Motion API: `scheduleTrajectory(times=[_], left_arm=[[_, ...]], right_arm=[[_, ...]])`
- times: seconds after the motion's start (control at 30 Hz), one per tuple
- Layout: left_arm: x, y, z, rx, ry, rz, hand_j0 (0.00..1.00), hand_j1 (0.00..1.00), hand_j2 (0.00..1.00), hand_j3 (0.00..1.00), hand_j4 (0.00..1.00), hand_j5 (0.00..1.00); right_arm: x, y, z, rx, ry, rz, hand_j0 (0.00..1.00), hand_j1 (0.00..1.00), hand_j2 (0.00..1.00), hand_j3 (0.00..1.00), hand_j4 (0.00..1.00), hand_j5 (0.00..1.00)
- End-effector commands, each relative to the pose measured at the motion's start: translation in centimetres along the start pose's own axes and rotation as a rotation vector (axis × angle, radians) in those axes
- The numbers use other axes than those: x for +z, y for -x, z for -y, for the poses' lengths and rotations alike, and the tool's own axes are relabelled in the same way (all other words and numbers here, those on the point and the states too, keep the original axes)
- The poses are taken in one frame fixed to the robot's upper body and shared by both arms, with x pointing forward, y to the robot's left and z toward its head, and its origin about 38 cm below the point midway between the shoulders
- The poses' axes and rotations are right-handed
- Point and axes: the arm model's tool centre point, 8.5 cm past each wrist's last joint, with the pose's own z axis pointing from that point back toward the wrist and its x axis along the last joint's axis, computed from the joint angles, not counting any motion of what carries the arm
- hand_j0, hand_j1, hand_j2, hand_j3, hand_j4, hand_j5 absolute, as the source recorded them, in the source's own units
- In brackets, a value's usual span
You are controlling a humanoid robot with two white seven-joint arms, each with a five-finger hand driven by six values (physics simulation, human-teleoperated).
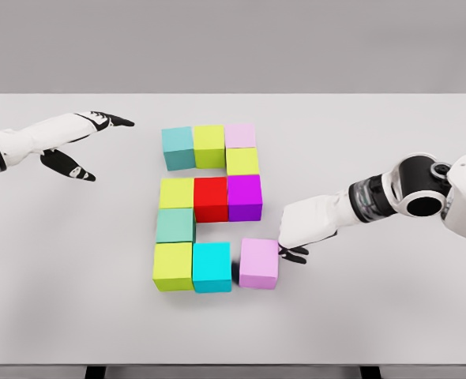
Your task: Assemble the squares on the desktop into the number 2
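Coloured cubes lie on the white table (375,316) in a 2-like shape. The top row is a teal cube (178,147), a lime cube (208,144) and a pale pink cube (240,134), with a yellow-green cube (242,162) below the pink one. The middle row holds a yellow-green cube (176,193), a red cube (211,198) and a purple cube (245,197). A green-teal cube (175,225) sits under that row's left end. The bottom row is lime (173,266), cyan (212,267) and a lilac cube (259,263) set slightly apart. My right hand (292,251) touches the lilac cube's right side, fingers curled. My left hand (87,146) hovers open at the far left.
The table's front edge runs along the bottom of the head view, with dark legs under it. A small gap separates the lilac cube from the cyan one.
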Motion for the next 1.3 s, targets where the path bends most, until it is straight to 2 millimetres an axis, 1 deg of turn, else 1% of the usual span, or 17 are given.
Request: scheduleTrajectory(times=[0.0,0.57,0.73,0.83,1.0,1.1,1.27], left_arm=[[0.0,0.1,0.0,0.006,-0.004,-0.003,1.00,1.00,1.00,1.00,1.00,1.00],[0.0,0.2,0.2,0.004,0.002,-0.006,1.00,1.00,1.00,1.00,1.00,1.00],[0.0,0.3,0.3,0.008,0.004,-0.011,1.00,1.00,1.00,1.00,1.00,1.00],[0.1,0.5,0.4,0.009,0.006,-0.016,1.00,1.00,1.00,1.00,1.00,1.00],[0.0,0.4,0.3,0.010,0.002,-0.014,1.00,1.00,1.00,1.00,1.00,1.00],[0.1,0.6,0.4,0.012,0.004,-0.018,1.00,1.00,1.00,1.00,1.00,1.00],[0.1,0.7,0.5,0.004,0.009,-0.024,1.00,1.00,1.00,1.00,1.00,1.00]], right_arm=[[-0.1,0.0,0.1,-0.002,0.003,0.003,0.18,0.18,0.18,0.18,0.18,0.18],[-0.3,-0.1,0.5,0.003,0.009,0.009,0.18,0.18,0.18,0.18,0.18,0.18],[0.3,0.5,0.5,0.004,0.007,-0.013,0.18,0.18,0.18,0.18,0.18,0.18],[0.8,0.8,0.2,-0.003,-0.002,-0.028,0.18,0.18,0.18,0.18,0.18,0.18],[0.9,0.2,-0.7,-0.002,-0.026,-0.017,0.18,0.18,0.18,0.18,0.18,0.18],[0.3,-0.8,-0.6,0.015,-0.030,0.013,0.18,0.18,0.18,0.18,0.18,0.18],[-0.1,-1.2,-0.6,0.018,-0.033,0.027,0.18,0.18,0.18,0.18,0.18,0.18]])
